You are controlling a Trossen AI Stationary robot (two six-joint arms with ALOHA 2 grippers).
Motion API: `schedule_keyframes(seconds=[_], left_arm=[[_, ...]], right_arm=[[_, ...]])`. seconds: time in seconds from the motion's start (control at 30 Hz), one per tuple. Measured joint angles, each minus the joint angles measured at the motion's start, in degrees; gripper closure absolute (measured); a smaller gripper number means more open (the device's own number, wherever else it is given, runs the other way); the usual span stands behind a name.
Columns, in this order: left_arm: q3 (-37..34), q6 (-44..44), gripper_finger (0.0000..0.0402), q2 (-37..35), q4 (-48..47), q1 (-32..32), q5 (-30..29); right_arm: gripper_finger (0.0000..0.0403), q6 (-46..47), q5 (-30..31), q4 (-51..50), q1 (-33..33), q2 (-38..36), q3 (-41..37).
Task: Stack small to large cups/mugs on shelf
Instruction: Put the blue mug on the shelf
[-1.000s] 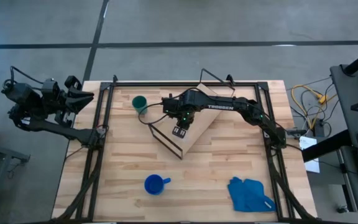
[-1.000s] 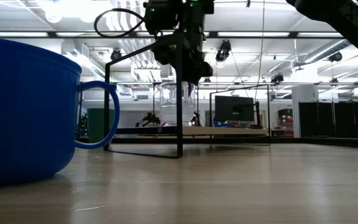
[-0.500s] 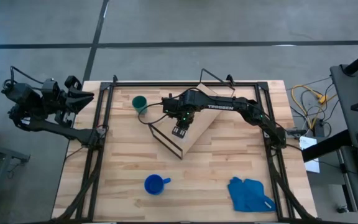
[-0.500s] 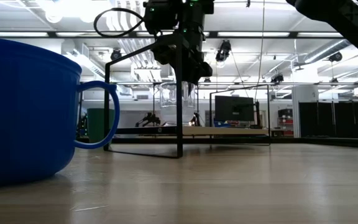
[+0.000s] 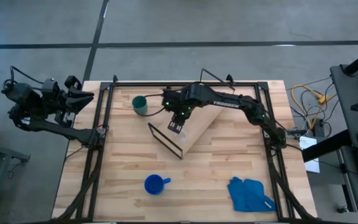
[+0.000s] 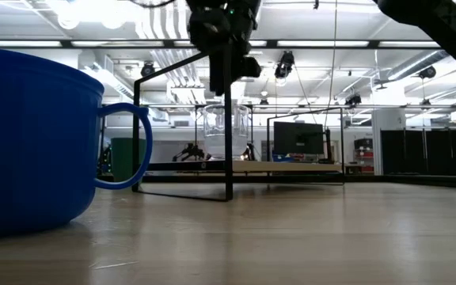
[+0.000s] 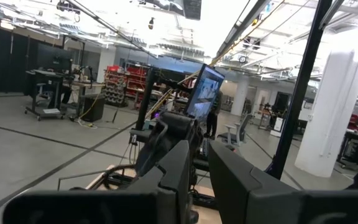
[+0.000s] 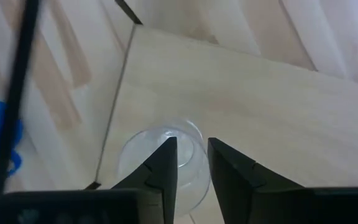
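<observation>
Glass cup [image 8: 163,158] stands on shelf [image 8: 278,112] below right fingers [image 8: 166,163]

Left wrist camera looks out level across a big open workshop hall. Up close, the left gripper [image 7: 201,180] fills the lower middle: two dark fingers [image 7: 235,180] standing side by side with a narrow slit of daylight between them, nothing caught in it. Just beyond them sits a bundle of dark arm hardware [image 7: 163,134] with cables. Behind that, a tilted monitor [image 7: 205,93] glows blue. A black frame bar [image 7: 300,87] slants up on the right, and a fat white pillar [image 7: 331,118] stands past it. Far left, carts and desks [image 7: 48,93] line the grey floor; bright ceiling lights overhead
</observation>
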Motion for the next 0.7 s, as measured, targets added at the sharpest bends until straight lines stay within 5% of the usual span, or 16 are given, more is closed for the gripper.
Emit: schedule_keyframes(seconds=[0.43,0.7], left_arm=[[-0.1,-3.3,0.0354,4.3,-2.3,0.0,-3.5],[-0.1,-10.8,0.0354,11.3,-5.9,0.0,1.4]], right_arm=[[0.0328,1.9,-0.3,-2.4,2.3,-11.5,0.2],[0.0327,3.5,-0.2,-2.9,5.6,-21.1,0.2]])
